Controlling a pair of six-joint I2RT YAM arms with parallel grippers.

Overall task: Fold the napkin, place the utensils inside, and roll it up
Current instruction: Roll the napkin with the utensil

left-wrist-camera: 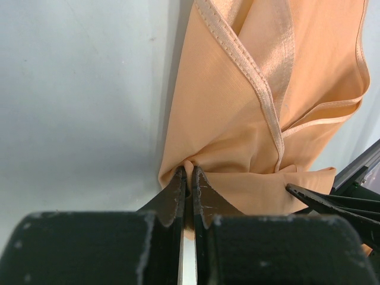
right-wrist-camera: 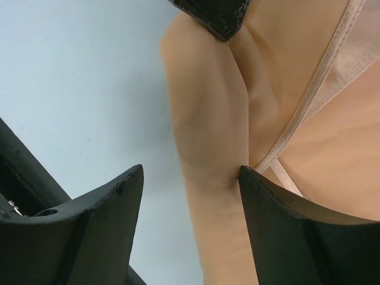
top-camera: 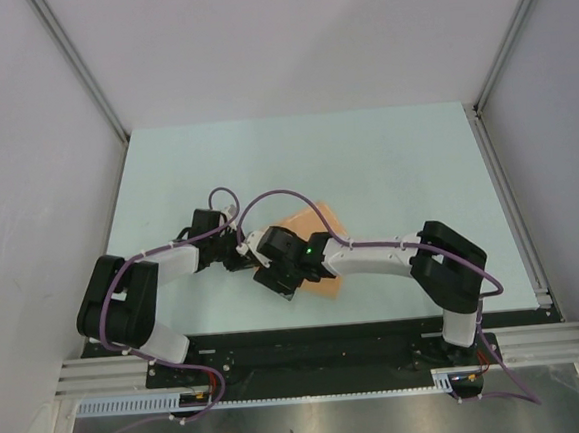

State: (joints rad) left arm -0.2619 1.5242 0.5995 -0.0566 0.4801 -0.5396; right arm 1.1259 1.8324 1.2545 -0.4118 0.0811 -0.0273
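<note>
The peach-orange napkin lies bunched and folded mid-table, mostly under both wrists. My left gripper is shut on a pinch of the napkin at its left edge. My right gripper is open and straddles a rolled fold of the napkin. Its right finger touches the cloth, while bare table shows between the cloth and its left finger. From overhead the left gripper and the right gripper sit close together at the napkin's left side. The utensils are hidden or out of view.
The pale table surface runs to white walls at the back and both sides. A metal rail lines the right edge. The arms' bases stand on a black strip at the near edge. One finger of the left gripper shows in the right wrist view.
</note>
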